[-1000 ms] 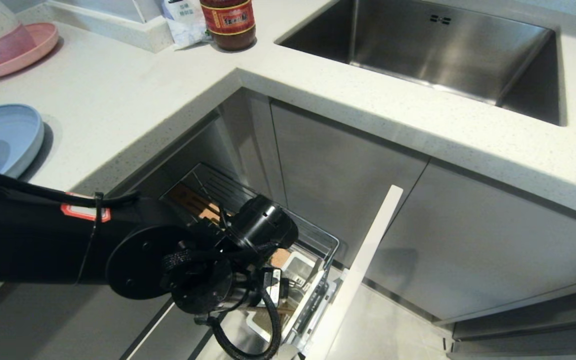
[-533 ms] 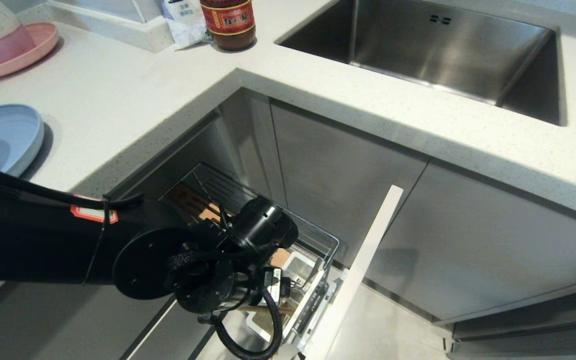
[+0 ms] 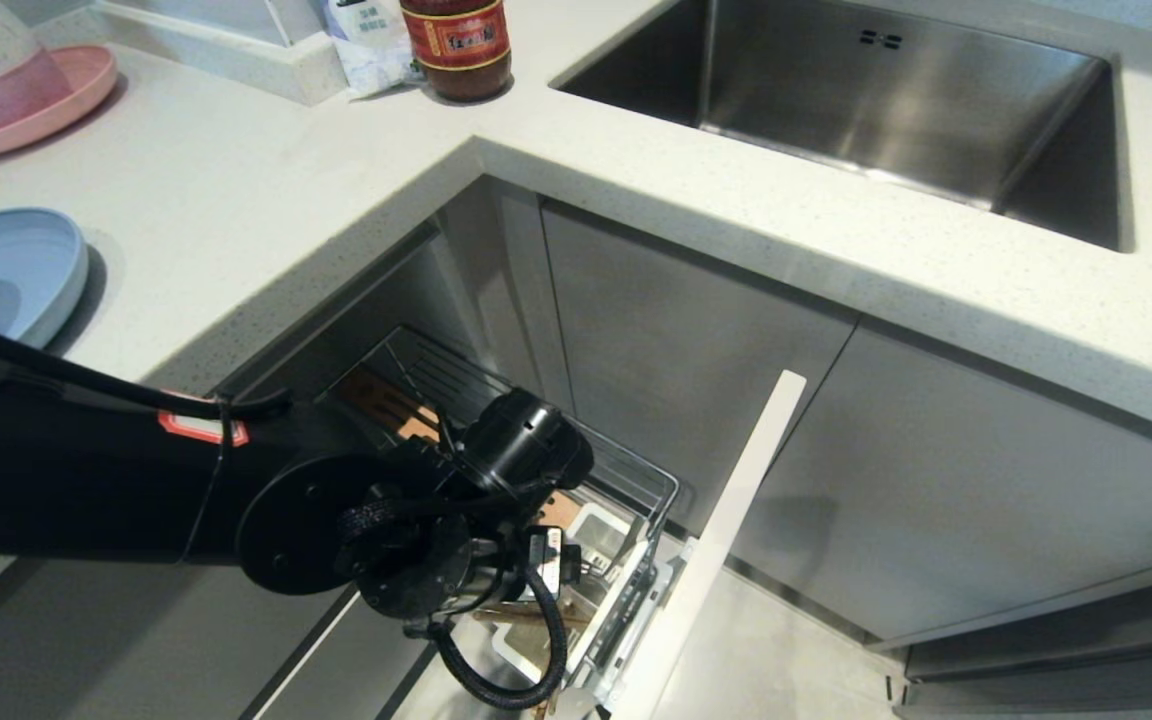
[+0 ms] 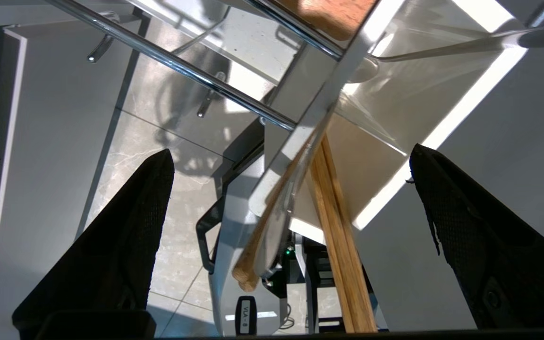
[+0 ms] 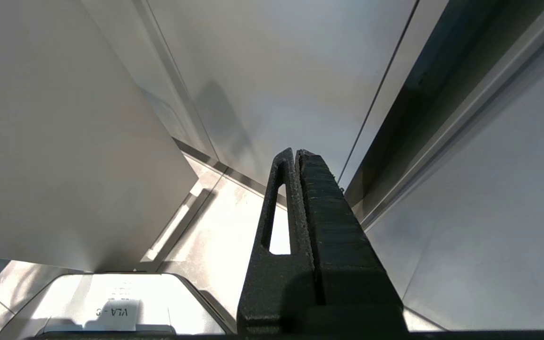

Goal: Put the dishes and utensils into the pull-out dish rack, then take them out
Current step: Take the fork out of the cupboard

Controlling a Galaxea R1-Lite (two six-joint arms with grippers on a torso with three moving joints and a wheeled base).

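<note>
Wooden light-brown chopsticks [image 4: 335,236] lean out of the white utensil box [image 4: 423,94], long axis running straight between the left tool's [image 4: 291,189] wide-open, empty fingers.

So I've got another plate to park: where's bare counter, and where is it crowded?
Bare: the white counter between the light-blue plate and the sink. Crowded: the back left corner with the pink plate and the sauce jar; also the utensil box under the open left tool.
</note>
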